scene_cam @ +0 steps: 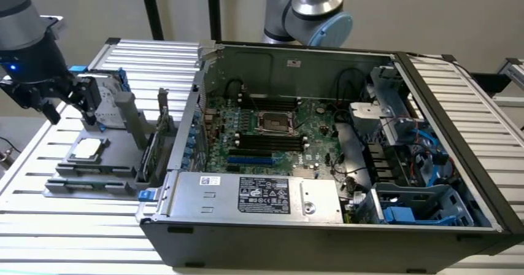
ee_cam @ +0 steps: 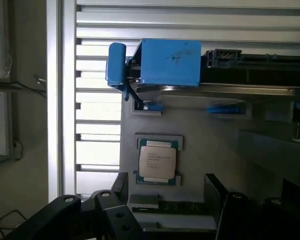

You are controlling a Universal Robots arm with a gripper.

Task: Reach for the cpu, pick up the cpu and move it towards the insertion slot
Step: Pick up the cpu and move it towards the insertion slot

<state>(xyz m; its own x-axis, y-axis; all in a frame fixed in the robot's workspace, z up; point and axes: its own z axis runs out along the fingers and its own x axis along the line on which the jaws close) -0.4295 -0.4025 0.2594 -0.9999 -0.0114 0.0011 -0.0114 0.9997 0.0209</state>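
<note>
The cpu [ee_cam: 157, 161] is silver-grey with a green rim, the drive frame [ee_cam: 170, 62] blue, the motherboard [scene_cam: 321, 116] green.

This looks like a robot lab or workshop. A big open computer [scene_cam: 327, 146] lies on a metal table [scene_cam: 73, 226] made of long bars. At its nine o'clock in the exterior view, a grey tray [scene_cam: 82, 186] holds loose parts like the cpu [scene_cam: 88, 149]. A robot arm [scene_cam: 315, 8] stands at twelve o'clock.

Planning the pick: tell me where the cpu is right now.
The cpu lies flat on the grey fixture at the exterior view's left, outside the computer case, close under the open gripper.
</note>
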